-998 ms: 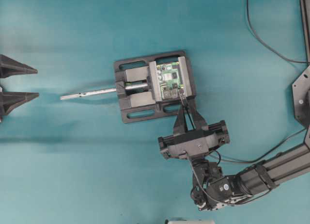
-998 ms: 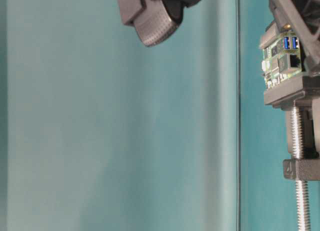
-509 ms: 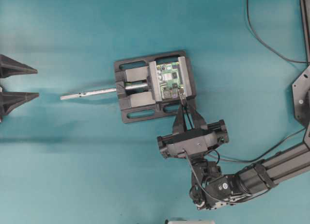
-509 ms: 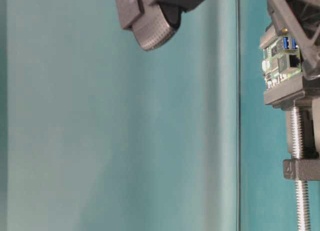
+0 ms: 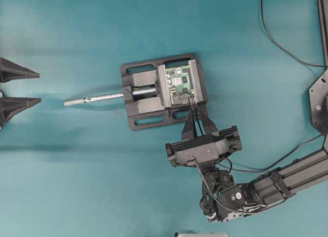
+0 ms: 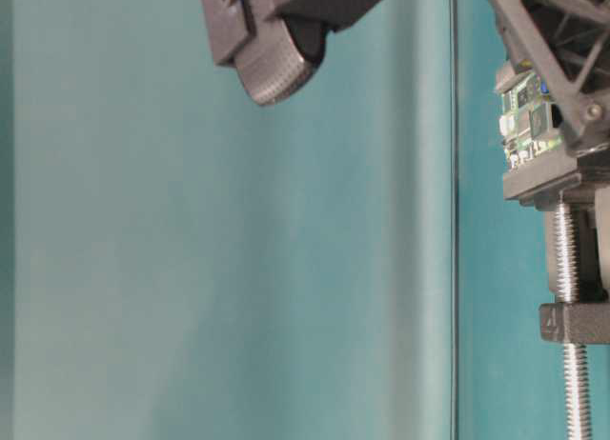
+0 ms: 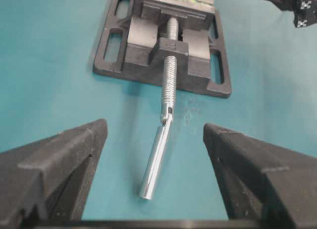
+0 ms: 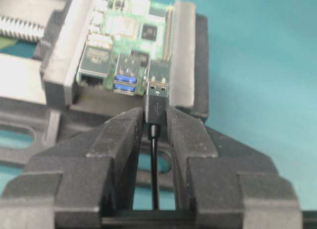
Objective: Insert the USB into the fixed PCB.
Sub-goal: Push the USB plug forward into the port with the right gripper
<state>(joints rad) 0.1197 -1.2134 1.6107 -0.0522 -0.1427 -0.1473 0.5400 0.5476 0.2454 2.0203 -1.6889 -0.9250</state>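
The green fixed PCB (image 5: 179,83) (image 8: 133,26) (image 6: 522,126) sits clamped in a black vise (image 5: 148,119). My right gripper (image 5: 193,110) (image 8: 151,117) is shut on the USB (image 8: 157,97) (image 5: 191,100), a dark plug with a metal front. That front meets the silver port to the right of the blue ports, at the board's near edge. How deep it sits I cannot tell. Its thin black cable (image 8: 154,174) runs back between the fingers. My left gripper (image 5: 40,87) (image 7: 154,127) stands open at the far left, holding nothing and pointing at the vise's rod.
The vise's silver screw rod (image 5: 95,98) (image 7: 158,159) sticks out to the left toward the left gripper. A thicker black cable (image 5: 277,42) curves across the back right of the teal table. The right arm (image 5: 287,178) enters from the lower right.
The right gripper has barely moved and still holds the USB. In the table-level view its fingers now cover one of the board's blue ports. The left gripper has not moved.
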